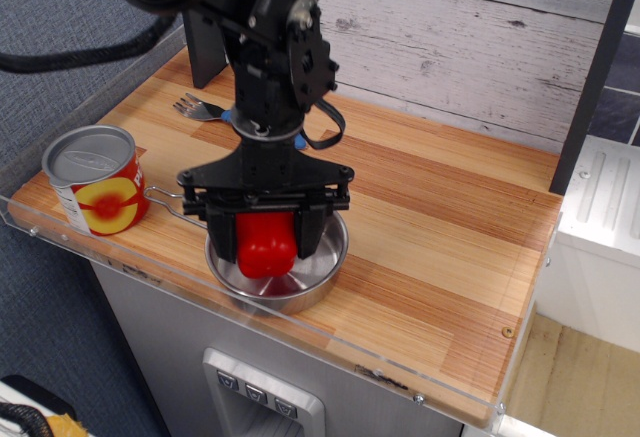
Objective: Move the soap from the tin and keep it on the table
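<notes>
The soap is a glossy red bell pepper (267, 242). My black gripper (266, 239) is shut on it from above, one finger on each side. The pepper hangs lifted just above the tin (320, 275), a shallow shiny steel pan near the front edge of the table (430, 247). The pan's thin wire handle (165, 199) points left. The pepper's stem is hidden by the gripper.
A red-and-yellow labelled can (96, 181) stands at the front left corner. A metal fork (195, 108) lies at the back left, partly behind the arm. A white plank wall runs behind the table. A clear plastic strip (340, 352) edges the front.
</notes>
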`<state>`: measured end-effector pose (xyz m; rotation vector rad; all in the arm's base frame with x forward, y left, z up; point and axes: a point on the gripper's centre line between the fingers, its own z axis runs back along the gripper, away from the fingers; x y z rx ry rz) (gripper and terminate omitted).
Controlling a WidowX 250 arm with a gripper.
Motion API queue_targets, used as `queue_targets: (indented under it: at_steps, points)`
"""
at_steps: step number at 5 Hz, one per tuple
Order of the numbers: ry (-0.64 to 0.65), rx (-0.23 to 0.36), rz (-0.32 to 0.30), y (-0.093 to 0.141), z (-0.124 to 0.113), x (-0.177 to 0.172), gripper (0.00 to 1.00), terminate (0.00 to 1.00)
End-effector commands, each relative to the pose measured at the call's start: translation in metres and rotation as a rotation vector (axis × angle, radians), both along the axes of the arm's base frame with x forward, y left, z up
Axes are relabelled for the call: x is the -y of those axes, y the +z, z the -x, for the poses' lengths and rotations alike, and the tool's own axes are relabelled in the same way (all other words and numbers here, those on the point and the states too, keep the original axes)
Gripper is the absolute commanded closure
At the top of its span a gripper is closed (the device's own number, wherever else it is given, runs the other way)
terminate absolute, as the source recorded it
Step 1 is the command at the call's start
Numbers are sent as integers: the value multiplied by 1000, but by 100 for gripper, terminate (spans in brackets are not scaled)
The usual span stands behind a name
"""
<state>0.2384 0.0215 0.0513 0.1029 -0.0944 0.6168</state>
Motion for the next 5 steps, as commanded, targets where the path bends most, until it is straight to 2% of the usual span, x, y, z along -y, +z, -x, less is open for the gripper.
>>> queue_targets:
  at_steps: [1,2,3,4,5]
  points:
    - [-84,96,-13,34,-15,5,100,0]
    - [-1,186,6,45,-33,22,100,0]
    - [75,249,30,51,-58,37,100,0]
    - [65,245,36,47,-85,49,100,0]
    - [-40,249,154,33,-122,65,100,0]
